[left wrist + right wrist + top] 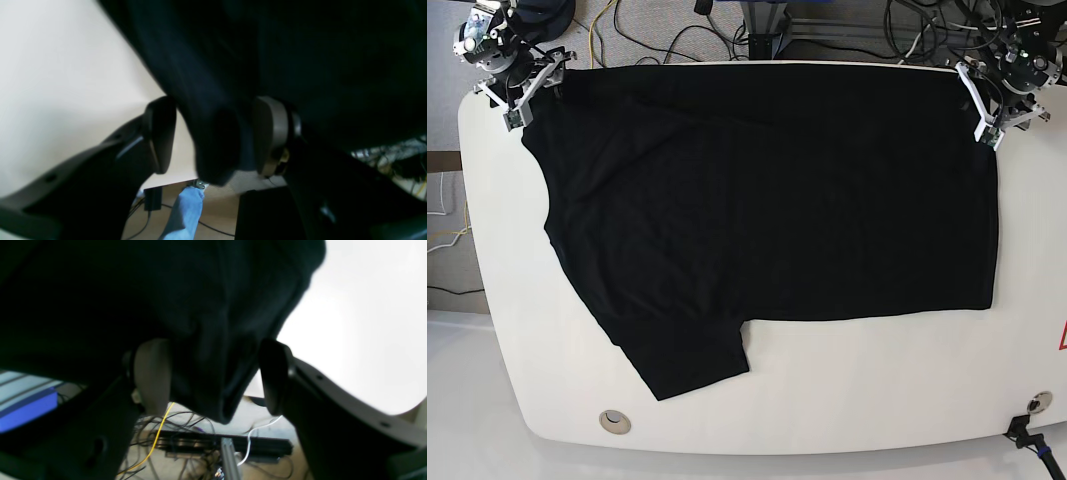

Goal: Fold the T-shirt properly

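The black T-shirt [767, 200] lies spread over the white table [877, 380], with one sleeve [687, 360] pointing toward the near left. My left gripper [989, 130] is at the shirt's far right corner. In the left wrist view it [215, 133] is open, with a hanging fold of the shirt [217, 143] between its fingers [270, 133]. My right gripper [519, 115] is at the far left corner. In the right wrist view it [213, 376] is open, with a fold of the shirt [213, 386] between its fingers [153, 373], and a gap shows beside the cloth.
Cables [727, 30] lie on the floor behind the table's far edge. A round grommet [612, 421] sits near the front left and a cable plug [1027, 428] at the front right. Below the table edge are a blue cloth [185, 213] and a blue box [26, 410].
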Controlling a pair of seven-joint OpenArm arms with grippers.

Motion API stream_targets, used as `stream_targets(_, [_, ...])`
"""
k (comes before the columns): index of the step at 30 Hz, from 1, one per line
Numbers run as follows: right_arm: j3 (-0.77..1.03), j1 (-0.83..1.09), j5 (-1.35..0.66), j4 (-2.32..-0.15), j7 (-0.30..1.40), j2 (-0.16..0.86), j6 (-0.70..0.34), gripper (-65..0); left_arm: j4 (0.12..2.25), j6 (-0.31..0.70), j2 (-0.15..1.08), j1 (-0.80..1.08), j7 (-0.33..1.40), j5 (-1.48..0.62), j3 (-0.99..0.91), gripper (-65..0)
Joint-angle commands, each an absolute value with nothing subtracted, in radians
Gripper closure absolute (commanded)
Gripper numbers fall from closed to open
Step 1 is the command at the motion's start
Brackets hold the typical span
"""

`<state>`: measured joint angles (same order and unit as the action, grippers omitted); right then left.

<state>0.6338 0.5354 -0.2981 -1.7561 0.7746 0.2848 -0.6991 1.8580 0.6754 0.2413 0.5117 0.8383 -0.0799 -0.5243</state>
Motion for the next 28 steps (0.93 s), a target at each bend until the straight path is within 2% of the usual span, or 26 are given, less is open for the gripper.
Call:
stream_targets(1, [0.642,0.538,-0.312,-1.811,0.757,0.303,-0.698,-40.2,1.877,0.677,0.255,0.493,0.832,-0.084,-0.539,-34.3])
stream_targets(8, [0.644,0.486,-0.312,-1.902,0.845,0.311,-0.698,-40.2,1.877,0.677,0.305,0.398,0.832,-0.088,-0.535,-34.3])
stream_targets(17, [0.636,0.280,-0.306,-1.896,0.849,0.305,-0.698,-40.2,1.859,0.671,0.288,0.170,0.832,-0.084,-0.467,-34.3])
stream_targets(28, [0.576,0.105,-0.303,-1.790,0.849,0.308,-0.694,-40.2,1.612,0.671,0.262,-0.045,0.814,-0.084,-0.455,-34.3])
